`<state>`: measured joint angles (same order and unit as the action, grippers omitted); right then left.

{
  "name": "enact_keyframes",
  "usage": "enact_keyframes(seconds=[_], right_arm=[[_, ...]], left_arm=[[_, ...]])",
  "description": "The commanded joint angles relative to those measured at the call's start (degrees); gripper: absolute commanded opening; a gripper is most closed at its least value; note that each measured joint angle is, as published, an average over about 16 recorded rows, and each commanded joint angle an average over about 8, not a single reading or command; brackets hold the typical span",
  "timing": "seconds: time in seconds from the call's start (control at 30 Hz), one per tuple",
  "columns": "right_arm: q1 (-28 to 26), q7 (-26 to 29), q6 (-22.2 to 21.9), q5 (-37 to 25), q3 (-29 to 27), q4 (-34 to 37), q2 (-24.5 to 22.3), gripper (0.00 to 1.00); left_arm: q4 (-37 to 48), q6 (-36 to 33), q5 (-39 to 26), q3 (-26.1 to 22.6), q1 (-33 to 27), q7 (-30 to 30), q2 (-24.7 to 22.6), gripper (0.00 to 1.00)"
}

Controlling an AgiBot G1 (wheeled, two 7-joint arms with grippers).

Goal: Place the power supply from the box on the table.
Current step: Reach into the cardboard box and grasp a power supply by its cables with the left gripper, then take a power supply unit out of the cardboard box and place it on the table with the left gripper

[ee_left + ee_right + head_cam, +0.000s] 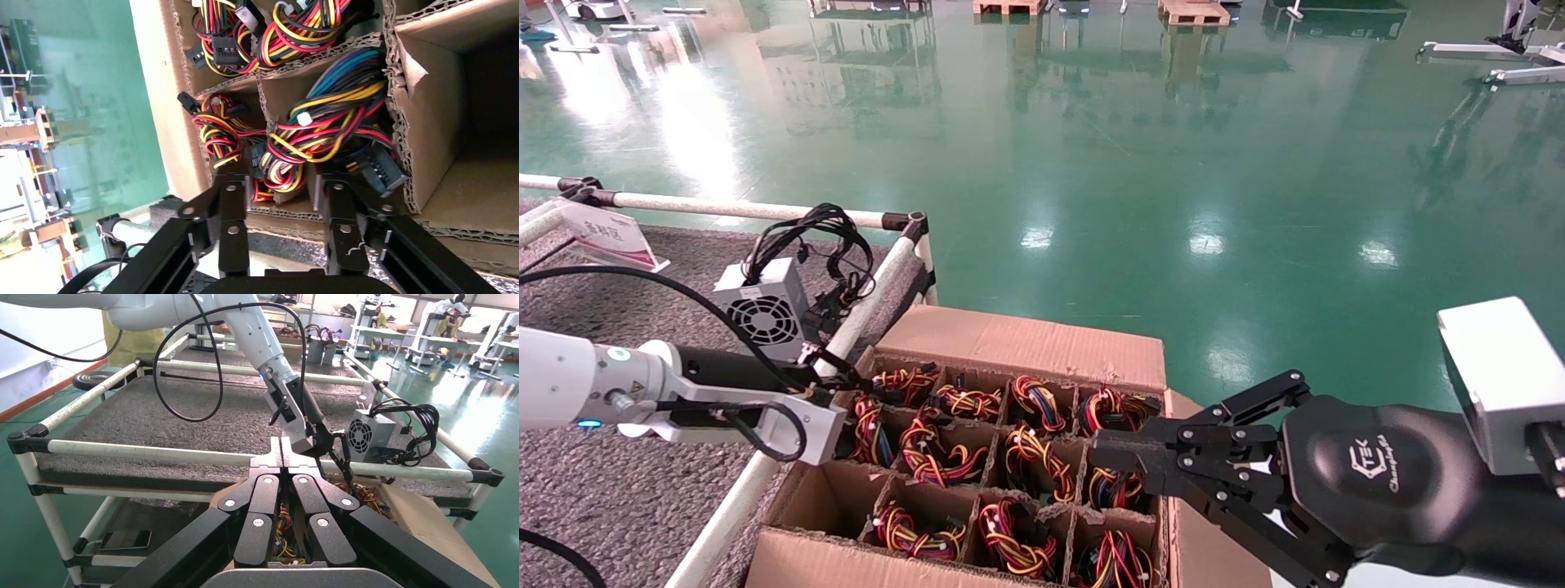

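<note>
The brown cardboard box [1026, 339] stands against the table's [617, 490] rail, its divider cells [428, 122] holding power supplies. Only their many-coloured wire bundles show. My left gripper [846, 382] reaches over the rail to the box's left column and is open. In the left wrist view its fingertips [232, 184] stand either side of the lower loops of one power supply's bundle [318, 122], the same bundle [870, 429] seen in the head view. The cell beside it is empty. My right gripper [1103, 449] hovers shut over the box's right side, with nothing between its fingertips [281, 450].
A whiter unit with a round fan guard and black cables [764, 306] sits on the table's corner by the white rail [870, 302]. A white sign [605, 237] lies at the table's far left. Green floor lies beyond the box.
</note>
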<state>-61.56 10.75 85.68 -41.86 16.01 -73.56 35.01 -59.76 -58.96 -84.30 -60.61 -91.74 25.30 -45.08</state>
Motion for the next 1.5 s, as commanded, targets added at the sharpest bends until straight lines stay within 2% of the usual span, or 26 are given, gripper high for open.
enact_keyframes(seconds=[0.03,0.77,1.13,1.5], right_arm=[[0.0,0.0,0.0,0.0,0.0,0.0,0.0,0.0],[0.0,0.0,0.0,0.0,0.0,0.0,0.0,0.0],[0.0,0.0,0.0,0.0,0.0,0.0,0.0,0.0],[0.0,0.0,0.0,0.0,0.0,0.0,0.0,0.0]], left_arm=[[0.0,0.0,0.0,0.0,0.0,0.0,0.1,0.0],[-0.6,-0.8,1.5,1.1,-0.8,0.1,1.5,0.0],[-1.6,-2.3,6.4,5.2,-3.6,0.6,3.7,0.0],[-3.0,-4.6,10.8,12.0,-8.2,0.3,4.6,0.0]])
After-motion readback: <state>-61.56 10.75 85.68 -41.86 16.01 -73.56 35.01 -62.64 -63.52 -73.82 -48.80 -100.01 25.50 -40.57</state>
